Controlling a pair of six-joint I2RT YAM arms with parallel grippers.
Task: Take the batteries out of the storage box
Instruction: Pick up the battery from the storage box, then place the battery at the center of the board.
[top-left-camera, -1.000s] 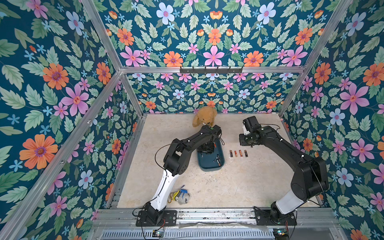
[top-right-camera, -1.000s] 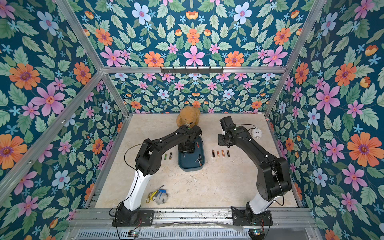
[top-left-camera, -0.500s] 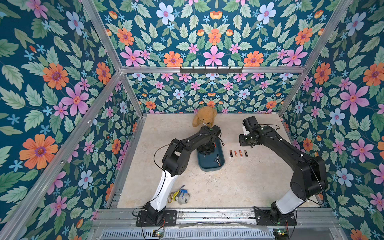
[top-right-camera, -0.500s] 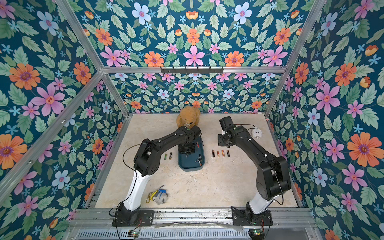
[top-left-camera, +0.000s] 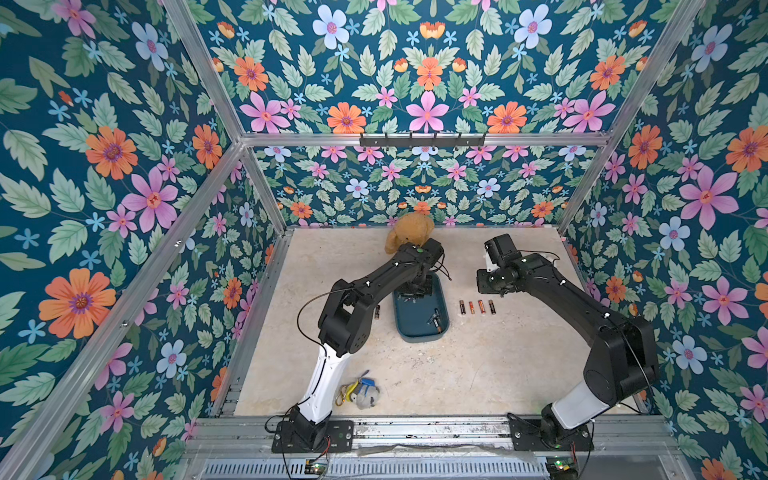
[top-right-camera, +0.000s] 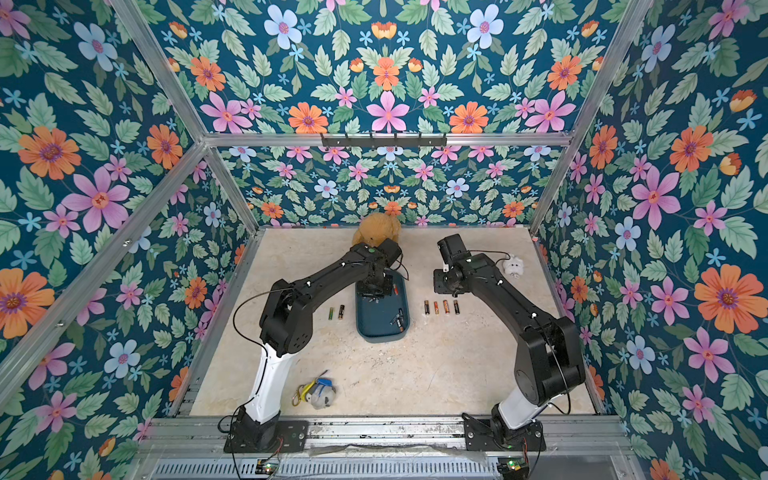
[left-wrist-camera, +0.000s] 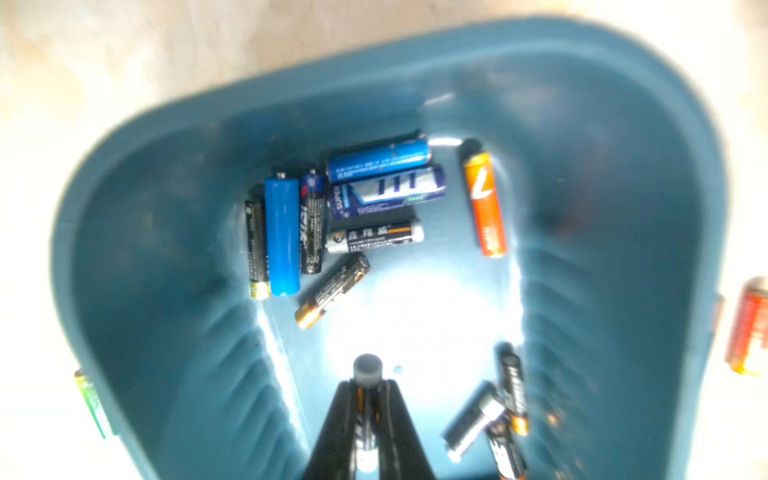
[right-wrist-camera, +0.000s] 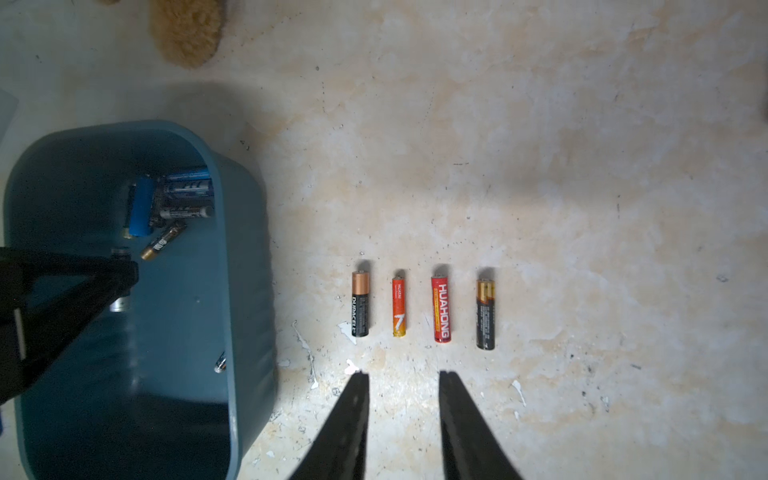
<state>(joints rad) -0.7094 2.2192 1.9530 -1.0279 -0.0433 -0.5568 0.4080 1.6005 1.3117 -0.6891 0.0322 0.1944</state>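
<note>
Batteries (left-wrist-camera: 282, 237) lie in the storage box (left-wrist-camera: 166, 208) around the left hand (left-wrist-camera: 368, 388), clamped on a black battery (left-wrist-camera: 367, 370); right hand (right-wrist-camera: 403, 374) spread empty.

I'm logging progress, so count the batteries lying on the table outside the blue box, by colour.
Black batteries: 3
Orange battery: 1
Red battery: 1
Green battery: 1
Total: 6

Left claw (left-wrist-camera: 368, 386) pinched tight, right claw (right-wrist-camera: 404, 376) slightly agape
</note>
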